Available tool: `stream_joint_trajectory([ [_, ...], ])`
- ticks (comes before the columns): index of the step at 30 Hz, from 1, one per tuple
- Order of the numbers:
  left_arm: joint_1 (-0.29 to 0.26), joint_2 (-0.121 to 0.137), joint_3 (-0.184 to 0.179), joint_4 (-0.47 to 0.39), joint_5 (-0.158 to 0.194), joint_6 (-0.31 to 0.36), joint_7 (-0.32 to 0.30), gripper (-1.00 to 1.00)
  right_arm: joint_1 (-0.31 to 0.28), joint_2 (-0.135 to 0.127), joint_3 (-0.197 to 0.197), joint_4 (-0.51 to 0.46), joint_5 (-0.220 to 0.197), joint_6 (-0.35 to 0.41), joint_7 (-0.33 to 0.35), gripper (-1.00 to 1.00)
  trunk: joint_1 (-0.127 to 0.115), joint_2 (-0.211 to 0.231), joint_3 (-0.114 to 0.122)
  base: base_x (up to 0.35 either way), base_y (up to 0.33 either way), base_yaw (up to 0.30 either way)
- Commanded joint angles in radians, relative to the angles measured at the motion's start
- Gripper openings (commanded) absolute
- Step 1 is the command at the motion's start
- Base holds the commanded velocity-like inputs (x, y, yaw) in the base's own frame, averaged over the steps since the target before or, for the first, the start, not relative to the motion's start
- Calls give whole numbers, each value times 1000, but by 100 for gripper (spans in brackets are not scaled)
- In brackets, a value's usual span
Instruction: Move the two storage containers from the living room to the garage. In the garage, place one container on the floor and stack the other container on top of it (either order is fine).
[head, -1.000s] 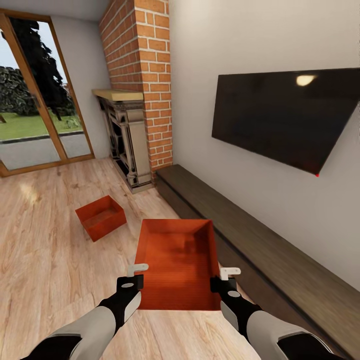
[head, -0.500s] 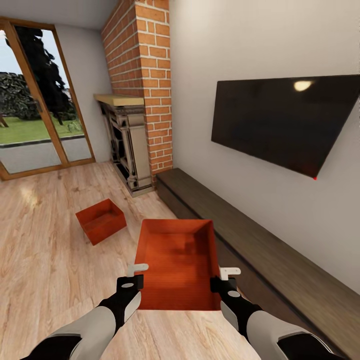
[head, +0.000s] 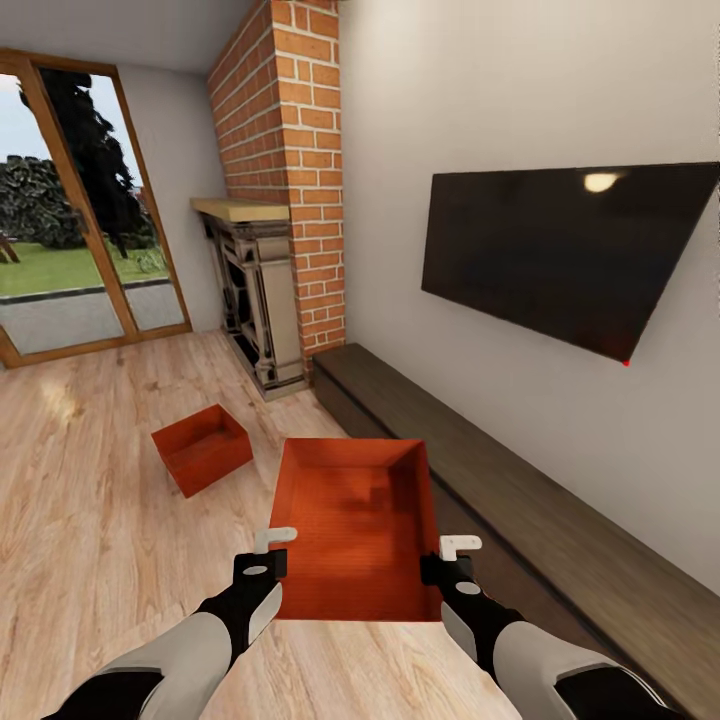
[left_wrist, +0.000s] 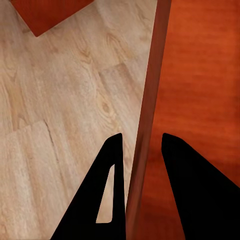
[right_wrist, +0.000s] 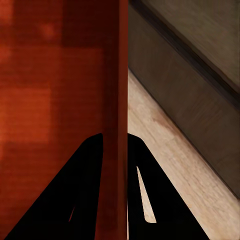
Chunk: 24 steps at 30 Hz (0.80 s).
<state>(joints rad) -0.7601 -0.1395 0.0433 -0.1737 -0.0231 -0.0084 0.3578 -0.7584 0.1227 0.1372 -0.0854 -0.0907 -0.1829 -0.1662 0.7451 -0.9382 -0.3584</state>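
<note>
An orange-red open-top storage container (head: 358, 530) is held up over the light wood-plank floor (head: 80, 520) of the living room, carried between the robot's two arms. The left end effector (head: 268, 548) straddles the container's left side wall: the left wrist view shows one dark finger (left_wrist: 107, 195) outside the thin wall and the other inside it, with a small gap on each side, so whether it presses firmly cannot be told. The right end effector (head: 452, 556) straddles the right side wall, and the right wrist view shows the wall between the fingers (right_wrist: 85, 190), with a visible gap between the inner finger and the wall.

The second storage container (head: 202, 448), alike in colour and shape, sits on the wood floor to the left of the held one and farther from the robot, toward the fireplace (head: 255, 300). A long dark low bench (head: 520, 500) runs along the wall just to the right of the held container, under a black wall-mounted TV (head: 560, 255).

The container looks like a light, stiff plastic bin with thin, smooth walls. A pinch on a wall edge may slip or let the bin tilt, so opposite side walls near the middle of their length seem the safest places to grip, keeping it level. Being empty and rigid, it should stack readily on its twin.
</note>
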Motion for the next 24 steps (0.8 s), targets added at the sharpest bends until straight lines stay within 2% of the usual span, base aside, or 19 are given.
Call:
stream_joint_trajectory([
  [1,-1,1,17,-3,-21,-1,6,-100,-1,-6,-34,3,-18,-6,-35,-100,0,-1,1,0,0,0],
  [24,-1,3,18,3,-20,-1,5,-100,-1,-6,-34,3,-18,-6,-35,-100,0,-1,38,0,0,0],
])
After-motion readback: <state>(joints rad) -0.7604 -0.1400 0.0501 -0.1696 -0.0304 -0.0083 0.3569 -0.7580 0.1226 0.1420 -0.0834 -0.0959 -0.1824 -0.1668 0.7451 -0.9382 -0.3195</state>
